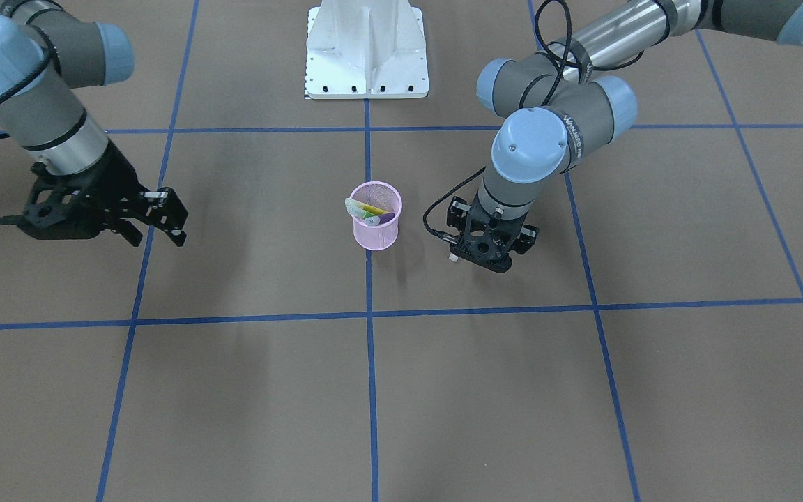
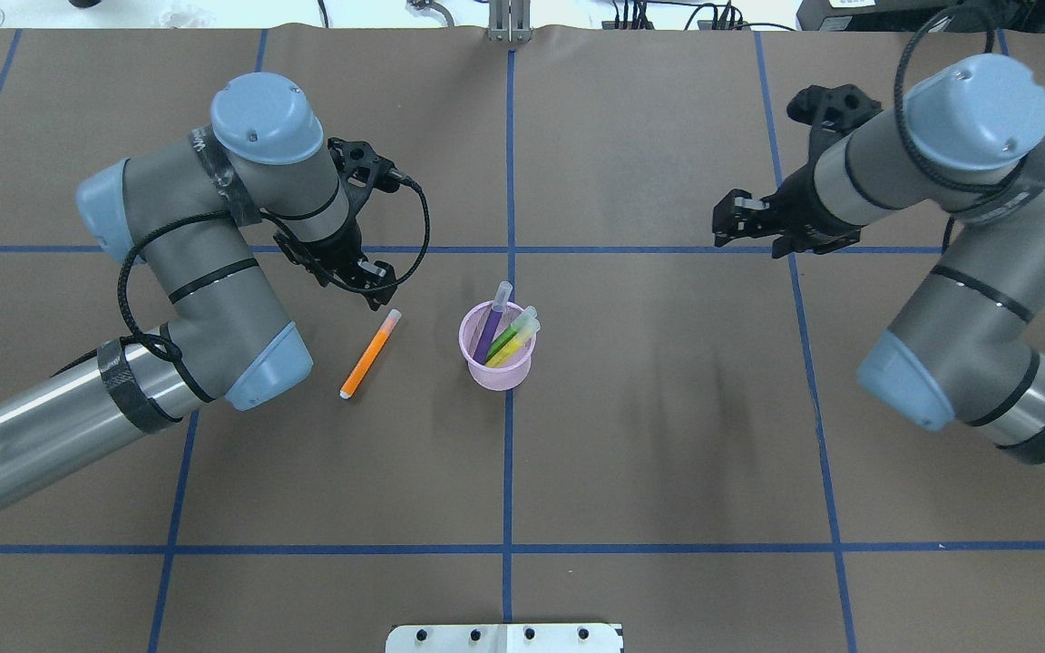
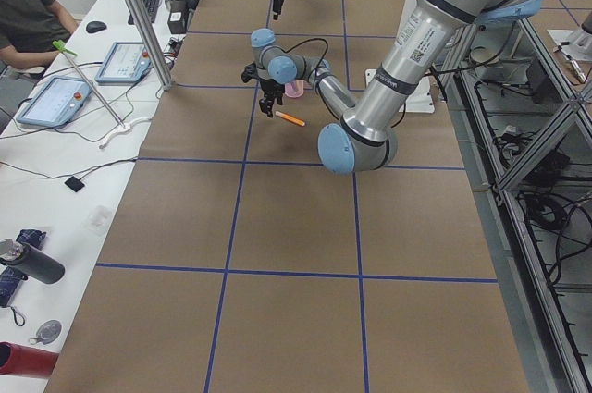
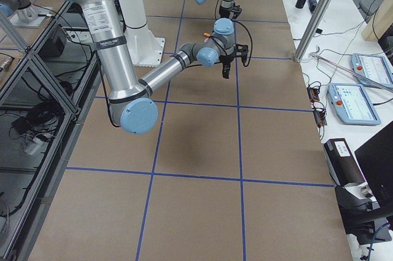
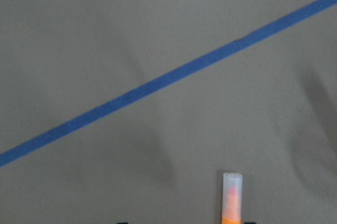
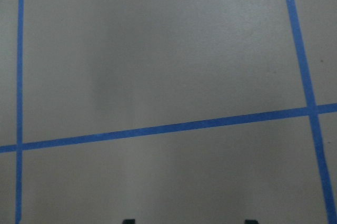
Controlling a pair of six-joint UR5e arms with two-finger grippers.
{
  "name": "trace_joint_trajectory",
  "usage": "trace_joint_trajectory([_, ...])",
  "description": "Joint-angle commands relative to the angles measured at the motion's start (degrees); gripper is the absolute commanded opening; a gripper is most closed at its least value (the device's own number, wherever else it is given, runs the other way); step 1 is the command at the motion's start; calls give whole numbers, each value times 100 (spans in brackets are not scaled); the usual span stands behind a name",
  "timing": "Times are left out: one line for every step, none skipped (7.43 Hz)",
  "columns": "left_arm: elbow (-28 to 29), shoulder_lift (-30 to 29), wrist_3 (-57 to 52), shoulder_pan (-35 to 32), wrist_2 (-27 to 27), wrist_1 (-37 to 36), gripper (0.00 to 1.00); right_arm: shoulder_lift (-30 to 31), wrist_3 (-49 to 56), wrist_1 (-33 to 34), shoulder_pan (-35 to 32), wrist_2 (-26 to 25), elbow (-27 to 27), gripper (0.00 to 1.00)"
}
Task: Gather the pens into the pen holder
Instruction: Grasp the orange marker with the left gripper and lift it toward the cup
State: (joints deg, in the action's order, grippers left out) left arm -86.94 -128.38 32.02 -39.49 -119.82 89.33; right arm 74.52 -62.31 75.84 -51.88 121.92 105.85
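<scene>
The brown surface (image 2: 668,453), crossed by blue tape lines (image 2: 508,472), lies under both of your arms. Your left arm (image 2: 205,299) bends in so that the left claw (image 2: 379,288) points down and hovers over the capped end of the orange pen (image 2: 368,354). Its jaws stand wide. In the left wrist view both tips show at the bottom edge with the pale cap between them, closer to one tip, and nothing is gripped. From that claw the orange pen lies flat on the surface, running back toward the robot's side and slightly outward, away from the middle.

Your right arm (image 2: 940,209) holds the right claw (image 2: 724,225) well apart from all the task's things, over bare paper. Its jaws are also spread and empty.

The pen holder (image 2: 497,361), a pink mesh cup, stands upright near the left claw on that claw's inner side. It sits between the two claws but much closer to the left one. Inside it lean the purple pen (image 2: 490,328), the green pen (image 2: 506,339) and the yellow pen (image 2: 515,350), with their caps above the rim.
</scene>
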Motion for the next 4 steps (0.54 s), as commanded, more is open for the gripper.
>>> trace_joint_trajectory([176, -30, 33, 222, -23, -57, 72, 632, 1094, 1, -576, 480, -11, 75])
trace_joint_trajectory([186, -30, 33, 257, -163, -65, 69, 695, 1142, 10, -639, 586, -11, 75])
trace_joint_trajectory([195, -30, 41, 266, -312, -74, 64, 704, 1142, 10, -639, 578, -11, 75])
trace_joint_trajectory([230, -38, 41, 284, -314, -74, 62, 722, 1142, 1, -639, 587, -11, 75])
